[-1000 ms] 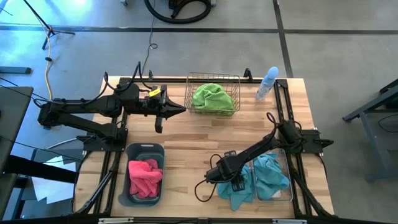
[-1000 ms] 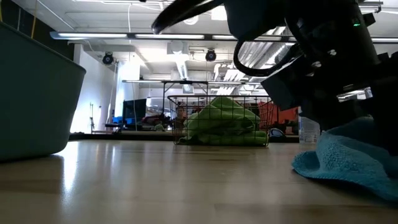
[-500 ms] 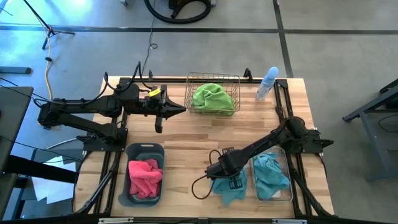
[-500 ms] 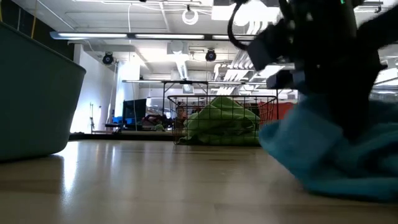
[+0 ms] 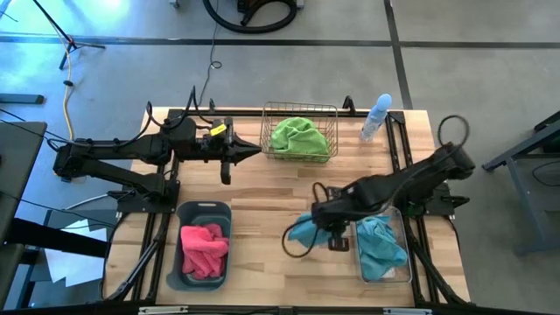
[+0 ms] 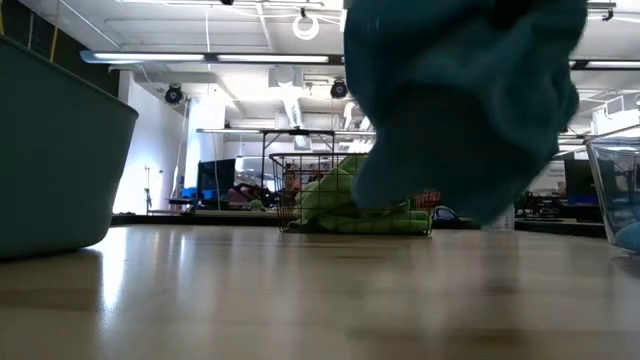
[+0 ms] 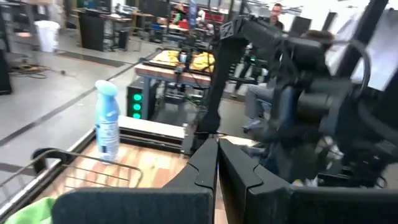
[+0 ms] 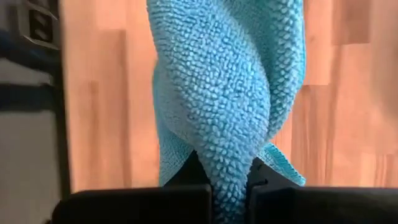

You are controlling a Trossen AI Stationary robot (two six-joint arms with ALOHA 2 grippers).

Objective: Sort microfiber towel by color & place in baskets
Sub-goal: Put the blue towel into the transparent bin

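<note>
My right gripper (image 5: 320,220) is shut on a blue microfiber towel (image 5: 303,229), held above the table's near middle; in the low view the towel (image 6: 460,100) hangs clear of the wood. A second blue towel (image 5: 378,247) lies in the clear tub (image 5: 403,262). A green towel (image 5: 299,136) fills the wire-mesh basket (image 5: 267,131), and a pink towel (image 5: 203,248) lies in the dark tub (image 5: 185,262). My left gripper (image 5: 252,156) waits shut, just left of the wire basket, holding nothing. My right gripper pinches a bunched fold of the blue towel (image 8: 227,175) between its two fingers (image 8: 188,169). The fingers point down from above. Several layers are gathered in the hold. The towel hangs twisted and slack below the fingers, clear of the table.
A pale blue spray bottle (image 5: 376,116) stands at the far right, beside the wire basket. Bare wood (image 5: 262,188) stretches across the table's middle between the three containers. The arms' mounting frames line both side edges.
My right gripper has shut on the blue towel lying beside the clear tub, then risen and drawn a little toward the far edge. The towel, spread on the wood before, is now gathered into a bunch and lifted clear of the table.
</note>
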